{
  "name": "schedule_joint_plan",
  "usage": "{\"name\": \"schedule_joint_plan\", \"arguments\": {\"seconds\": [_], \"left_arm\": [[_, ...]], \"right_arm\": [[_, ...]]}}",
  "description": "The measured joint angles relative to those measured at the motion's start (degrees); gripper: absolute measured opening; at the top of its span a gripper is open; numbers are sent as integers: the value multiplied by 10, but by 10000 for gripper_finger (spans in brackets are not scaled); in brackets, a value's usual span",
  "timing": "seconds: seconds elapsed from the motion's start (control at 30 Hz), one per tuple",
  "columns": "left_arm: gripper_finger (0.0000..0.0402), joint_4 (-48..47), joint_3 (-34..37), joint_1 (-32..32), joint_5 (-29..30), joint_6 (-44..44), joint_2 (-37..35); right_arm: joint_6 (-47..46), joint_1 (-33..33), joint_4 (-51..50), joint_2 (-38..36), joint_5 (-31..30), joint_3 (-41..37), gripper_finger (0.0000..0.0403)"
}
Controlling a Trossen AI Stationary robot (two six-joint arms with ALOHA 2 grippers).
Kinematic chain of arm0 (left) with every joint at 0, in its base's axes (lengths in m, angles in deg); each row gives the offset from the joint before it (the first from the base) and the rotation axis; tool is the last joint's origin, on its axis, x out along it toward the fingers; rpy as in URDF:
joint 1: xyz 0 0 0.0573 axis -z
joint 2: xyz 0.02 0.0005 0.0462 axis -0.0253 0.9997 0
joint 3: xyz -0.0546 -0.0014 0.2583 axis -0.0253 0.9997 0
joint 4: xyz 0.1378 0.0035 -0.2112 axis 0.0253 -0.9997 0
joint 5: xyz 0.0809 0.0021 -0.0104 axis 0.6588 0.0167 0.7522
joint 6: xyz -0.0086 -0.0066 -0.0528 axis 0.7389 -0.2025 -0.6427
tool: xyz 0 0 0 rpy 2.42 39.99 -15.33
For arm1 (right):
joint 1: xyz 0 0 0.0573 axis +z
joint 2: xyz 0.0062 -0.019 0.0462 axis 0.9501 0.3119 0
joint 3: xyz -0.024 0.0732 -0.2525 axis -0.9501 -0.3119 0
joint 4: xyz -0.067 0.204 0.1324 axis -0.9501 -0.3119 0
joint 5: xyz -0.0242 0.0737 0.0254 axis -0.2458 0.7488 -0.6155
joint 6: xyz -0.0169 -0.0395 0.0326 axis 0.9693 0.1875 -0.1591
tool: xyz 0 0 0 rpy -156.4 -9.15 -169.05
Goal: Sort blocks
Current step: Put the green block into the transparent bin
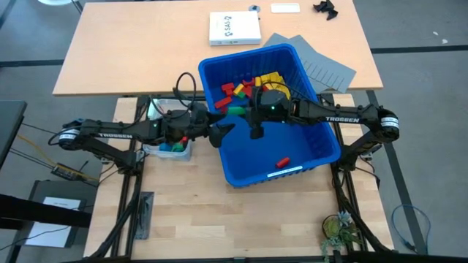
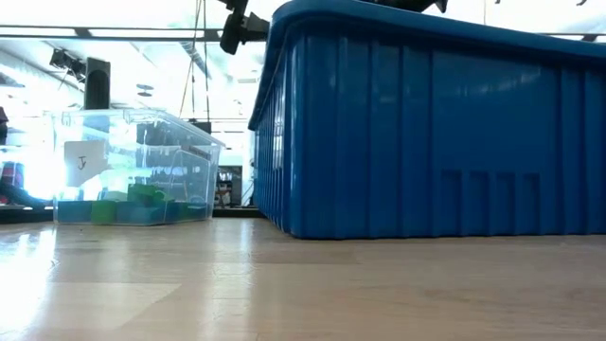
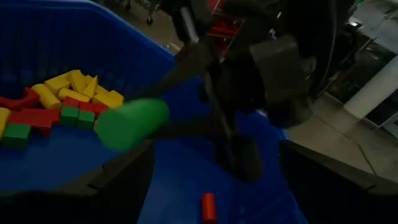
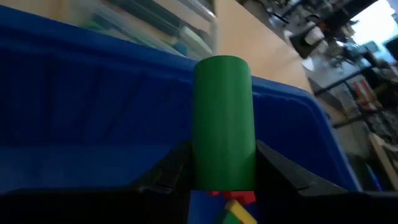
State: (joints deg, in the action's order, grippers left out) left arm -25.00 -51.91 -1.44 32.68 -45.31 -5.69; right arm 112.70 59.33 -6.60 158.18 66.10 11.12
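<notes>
Sorting looks barely under way to me: a few green and blue blocks sit in the clear tub beside the blue bin, while most of the red, yellow and green blocks lie piled at the bin's far end, with one red block alone near its front wall. My right gripper, over the bin, is clamped partway on a smooth green cylinder block that sticks out past its fingers toward the tub. My left gripper is spread wide and empty at the bin's rim, facing that cylinder, so I judge a handover comes next.
</notes>
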Motion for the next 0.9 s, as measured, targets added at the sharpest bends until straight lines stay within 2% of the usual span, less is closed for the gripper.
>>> {"name": "schedule_joint_plan", "arguments": {"seconds": [0.33, 0.6, 0.73, 0.9], "left_arm": [[349, -50, 0, -5, 65, 2, 0], [349, -46, 0, -6, 63, 2, 4], [349, -28, 0, -6, 20, 15, 4], [343, -21, 0, -6, 11, 17, 12]], "right_arm": [[1, 19, 25, 0, 0, 0, 128], [31, 39, 66, 0, 63, 0, 128], [32, 45, 90, 0, 66, 0, 128], [47, 55, 108, 0, 100, 0, 128]]}}
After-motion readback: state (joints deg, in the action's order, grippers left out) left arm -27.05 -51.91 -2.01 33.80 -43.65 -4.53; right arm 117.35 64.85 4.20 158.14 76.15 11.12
